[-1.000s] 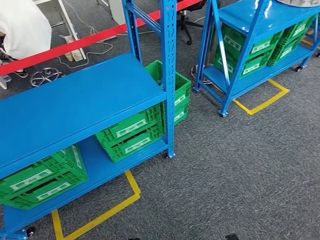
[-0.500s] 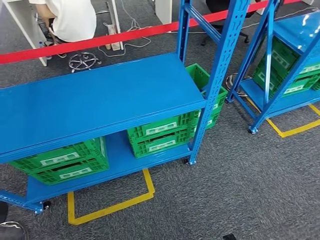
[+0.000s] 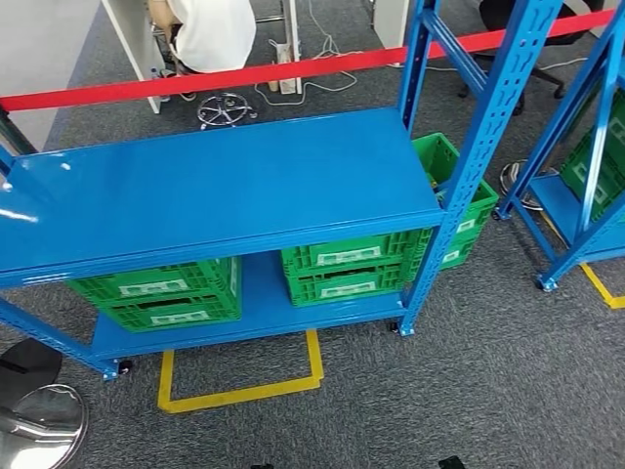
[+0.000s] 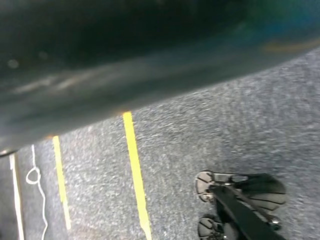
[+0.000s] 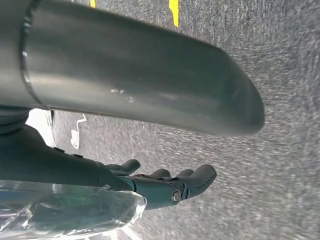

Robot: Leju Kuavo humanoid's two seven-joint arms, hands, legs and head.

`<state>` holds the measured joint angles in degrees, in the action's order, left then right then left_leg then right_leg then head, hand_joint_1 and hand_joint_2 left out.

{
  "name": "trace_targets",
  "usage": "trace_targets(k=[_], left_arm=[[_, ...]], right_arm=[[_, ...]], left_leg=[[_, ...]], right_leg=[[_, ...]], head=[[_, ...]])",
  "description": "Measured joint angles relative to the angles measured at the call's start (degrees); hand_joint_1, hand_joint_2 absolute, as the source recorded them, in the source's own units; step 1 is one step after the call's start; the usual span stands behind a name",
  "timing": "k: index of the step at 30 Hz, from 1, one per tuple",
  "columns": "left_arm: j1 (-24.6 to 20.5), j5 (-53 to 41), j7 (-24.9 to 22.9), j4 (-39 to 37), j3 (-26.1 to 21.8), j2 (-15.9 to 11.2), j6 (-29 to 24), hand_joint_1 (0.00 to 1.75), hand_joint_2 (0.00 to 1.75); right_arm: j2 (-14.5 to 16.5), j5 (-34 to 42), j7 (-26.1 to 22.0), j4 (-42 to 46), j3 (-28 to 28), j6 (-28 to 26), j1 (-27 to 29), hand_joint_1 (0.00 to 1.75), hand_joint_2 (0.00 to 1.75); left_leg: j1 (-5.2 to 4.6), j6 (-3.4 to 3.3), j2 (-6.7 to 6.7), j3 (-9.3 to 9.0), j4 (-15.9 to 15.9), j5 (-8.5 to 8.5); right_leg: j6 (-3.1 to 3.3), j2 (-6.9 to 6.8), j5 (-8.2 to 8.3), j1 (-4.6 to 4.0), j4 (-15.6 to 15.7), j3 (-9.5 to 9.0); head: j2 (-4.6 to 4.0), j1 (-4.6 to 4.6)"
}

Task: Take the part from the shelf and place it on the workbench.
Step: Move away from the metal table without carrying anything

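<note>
A blue metal shelf (image 3: pixel 221 186) stands straight ahead in the head view, and its wide top board fills the middle. Green crates (image 3: pixel 166 293) (image 3: pixel 347 269) sit on its lower board, and another green crate (image 3: pixel 449 176) is behind the right post. My right hand (image 5: pixel 170 185) hangs over grey carpet, dark fingers stretched out and apart from the thick grey thumb (image 5: pixel 143 70), with carpet showing between them. Crumpled clear plastic (image 5: pixel 71 210) lies by the base of the fingers; I cannot tell what it is. In the left wrist view my left hand (image 4: pixel 113 55) is a dark blur.
A red barrier tape (image 3: pixel 295 68) runs behind the shelf, and a seated person in white (image 3: pixel 214 29) is beyond it. A second blue shelf (image 3: pixel 582 210) with green crates stands at the right. Yellow floor tape (image 3: pixel 243 391) marks the shelf's place. A shiny round disc (image 3: pixel 37 425) lies at the near left.
The whole picture has shifted right across the three head frames, so the camera has turned left. The shelf now faces me squarely. Nothing on it has moved.
</note>
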<state>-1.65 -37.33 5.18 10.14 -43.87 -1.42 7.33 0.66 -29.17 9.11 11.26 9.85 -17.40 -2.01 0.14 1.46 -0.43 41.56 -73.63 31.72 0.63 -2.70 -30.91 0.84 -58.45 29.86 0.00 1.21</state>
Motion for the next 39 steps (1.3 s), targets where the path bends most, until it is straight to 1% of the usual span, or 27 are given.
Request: trace_targets(k=[1, 2, 3, 4, 5, 6, 9, 10, 13, 18, 22, 27, 37, 38, 39], left_arm=[[0.1, 0.0, 0.0, 0.0, 0.0, 0.0, 0.0, 0.00, 0.00], [0.2, -0.1, 0.0, 0.0, 0.0, 0.0, 0.0, 0.00, 0.00], [0.1, -0.2, 0.0, 0.0, 0.0, -0.1, 0.0, 0.00, 0.00], [0.0, -0.3, 0.0, 0.0, 0.0, -0.1, -0.1, 0.00, 0.00], [0.0, -0.4, 0.0, 0.0, 0.0, -0.2, -0.3, 0.00, 0.00], [0.1, -0.4, -0.1, 0.0, 0.0, -0.2, -0.5, 0.00, 0.00], [0.6, -0.7, -0.5, 0.0, 0.0, -0.3, -1.0, 0.00, 0.00], [0.6, -0.8, -0.6, 0.0, 0.0, -0.3, -1.1, 0.00, 0.00], [0.5, -0.9, -0.8, 0.0, 0.0, -0.3, -1.2, 0.00, 0.00], [0.4, -0.9, -1.1, 0.0, 0.0, -0.2, -1.4, 0.00, 0.00], [0.4, -0.9, -1.4, 0.0, 0.0, -0.3, -1.6, 0.00, 0.00], [0.4, -1.0, -1.7, 0.0, 0.0, -0.3, -1.5, 0.00, 0.00], [0.4, -0.9, -2.0, 0.0, 0.0, -0.3, -1.1, 0.00, 0.00], [0.4, -0.9, -2.0, 0.0, 0.0, -0.3, -1.0, 0.00, 0.00], [0.4, -0.9, -2.1, 0.0, 0.0, -0.3, -0.9, 0.00, 0.00]], right_arm=[[0.0, 0.0, 0.0, 0.0, 0.0, 0.0, 0.0, 0.00, 0.00], [0.0, 0.0, 0.0, 0.0, -0.1, 0.0, -0.1, 0.00, 0.00], [0.0, 0.0, -0.1, 0.0, -0.1, 0.0, -0.1, 0.00, 0.00], [0.0, 0.0, -0.1, 0.0, -0.1, 0.0, -0.2, 0.00, 0.00], [0.0, 0.3, -0.1, 0.0, -0.1, 0.0, -0.3, 0.00, 0.00], [0.0, 0.6, -0.1, 0.0, 0.0, -0.1, -0.4, 0.00, 0.00], [0.0, 1.4, 0.2, 0.0, 0.1, -0.3, -0.8, 0.00, 0.00], [0.0, 1.6, 0.4, 0.0, 0.1, -0.4, -0.8, 0.00, 0.00], [0.1, 1.9, 0.9, 0.0, 0.2, -0.7, -0.8, 0.00, 0.00], [0.1, 2.4, 1.3, 0.0, 0.6, -1.1, -0.7, 0.00, 0.00], [0.2, 2.9, 1.6, 0.0, 1.1, -1.2, -0.7, 0.00, 0.00], [0.2, 3.1, 1.7, 0.0, 1.5, -1.1, -0.7, 0.00, 0.00], [0.2, 2.7, -0.9, 0.0, 1.6, 0.0, -0.7, 0.00, 0.00], [0.2, 2.4, -1.0, 0.0, 1.6, 0.0, -0.7, 0.00, 0.00], [0.2, 2.1, -1.1, 0.0, 1.5, 0.0, -0.7, 0.00, 0.00]], left_leg=[[-0.05, -0.24, 0.29, -1.37, 2.8, -1.94], [-0.24, -0.61, 1.18, -3.32, 6.6, -3.97], [-0.53, -0.98, 2.11, -5.28, 10.2, -5.18], [-0.82, -1.32, 2.97, -6.73, 12.9, -5.72], [-1.07, -1.55, 3.49, -7.53, 14.4, -5.66], [-1.14, -1.42, 3.42, -7.85, 15.0, -5.41], [-1.07, -0.94, 3.13, -8.02, 15.4, -5.56], [-1.09, -1.06, 3.13, -8.03, 15.4, -5.46], [-1.10, -1.45, 3.16, -8.11, 15.4, -5.21], [-1.10, -1.75, 3.22, -8.22, 15.4, -5.00], [-1.11, -1.79, 3.22, -8.27, 15.4, -4.98], [-1.10, -1.80, 3.22, -8.37, 15.4, -4.98], [-1.02, -1.79, 3.22, -8.50, 15.5, -4.97], [-1.06, -1.85, 3.22, -8.48, 15.4, -4.89], [-1.13, -2.08, 3.19, -8.42, 15.3, -4.77]], right_leg=[[-0.03, -0.69, -0.20, -0.06, 0.0, -0.27], [-0.11, -1.30, -0.42, -0.10, 0.0, -0.53], [-0.35, -1.81, -0.73, -0.24, 0.0, -0.60], [-0.63, -2.29, -1.01, -0.35, 0.0, -0.64], [-0.92, -2.71, -1.22, -0.44, 0.1, -0.66], [-0.93, -3.01, -1.47, -0.59, 0.2, -0.67], [-0.26, -3.28, -1.55, -0.70, 0.4, -1.06], [-0.29, -3.27, -1.45, -0.68, 0.6, -1.15], [-0.64, -3.19, -1.33, -0.68, 1.1, -1.46], [-0.97, -3.08, -1.28, -0.67, 1.4, -1.66], [-1.16, -3.08, -1.27, -0.64, 1.5, -1.71], [-1.18, -3.09, -1.28, -0.65, 1.5, -1.77], [-1.28, -3.08, -1.38, -0.70, 1.5, -1.89], [-1.34, -3.09, -1.35, -0.64, 1.5, -1.91], [-1.50, -3.22, -1.29, -0.56, 1.6, -2.12]], head=[[0.00, 0.01], [0.00, 0.01], [0.00, 0.01], [0.00, -0.01], [0.00, -0.02], [0.00, -0.03], [0.00, -0.20], [0.00, -0.25], [0.00, -0.26], [0.00, -0.26], [0.00, -0.24], [0.00, -0.23], [0.00, -0.23], [0.00, -0.23], [0.00, -0.22]])
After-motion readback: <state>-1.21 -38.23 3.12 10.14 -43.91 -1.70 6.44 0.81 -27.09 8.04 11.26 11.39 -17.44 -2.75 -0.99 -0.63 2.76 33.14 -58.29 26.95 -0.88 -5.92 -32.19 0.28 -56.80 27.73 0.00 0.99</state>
